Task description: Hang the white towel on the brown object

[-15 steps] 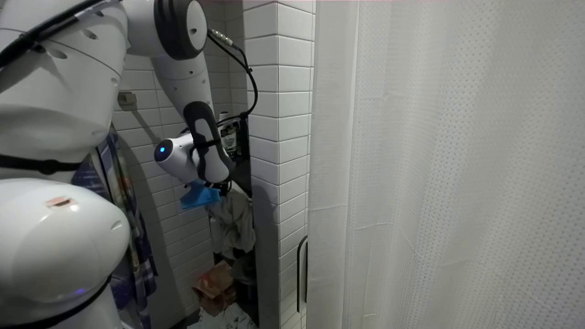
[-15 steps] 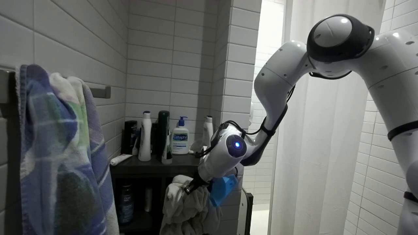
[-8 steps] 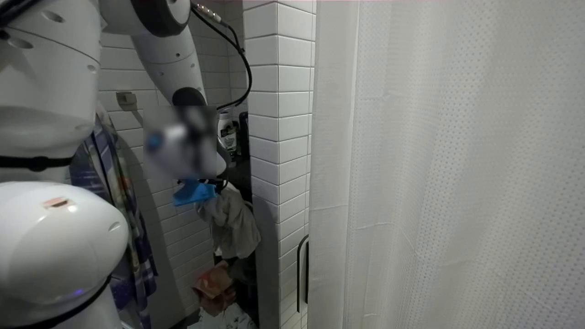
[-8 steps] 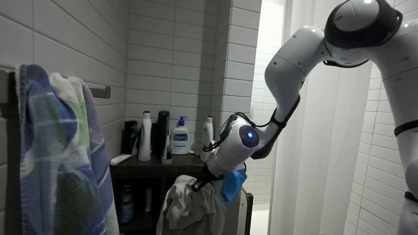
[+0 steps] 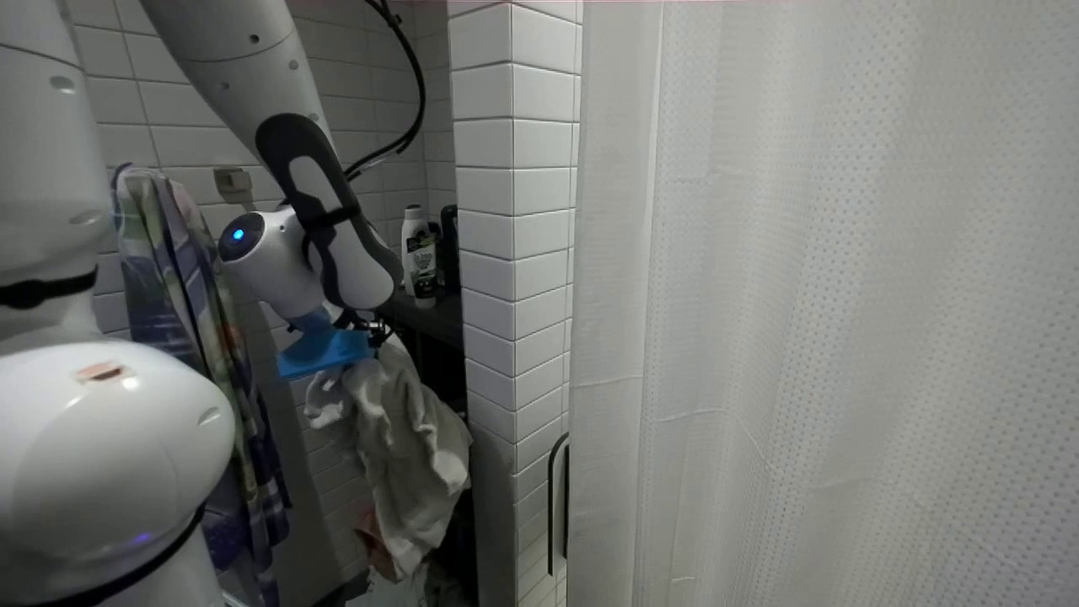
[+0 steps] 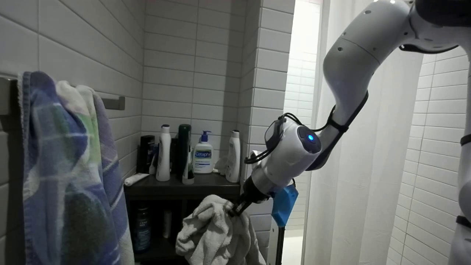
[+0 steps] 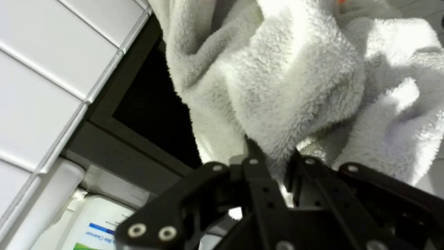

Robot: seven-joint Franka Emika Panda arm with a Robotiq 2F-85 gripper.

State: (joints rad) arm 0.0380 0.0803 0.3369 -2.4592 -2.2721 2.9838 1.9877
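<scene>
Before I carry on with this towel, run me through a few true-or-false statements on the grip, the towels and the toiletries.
1. The gripper is shut on the white towel. True.
2. The white towel is stretched out flat and smooth. False: it hangs from the gripper in bunched folds.
3. A multicoloured towel hangs at the tiled wall. True.
4. The pump bottle stands upright on the dark shelf unit. True.
5. The small white tube stands on end among the bottles. False: the small white tube lies on its side, near the front edge of the dark shelf unit's top.
</scene>
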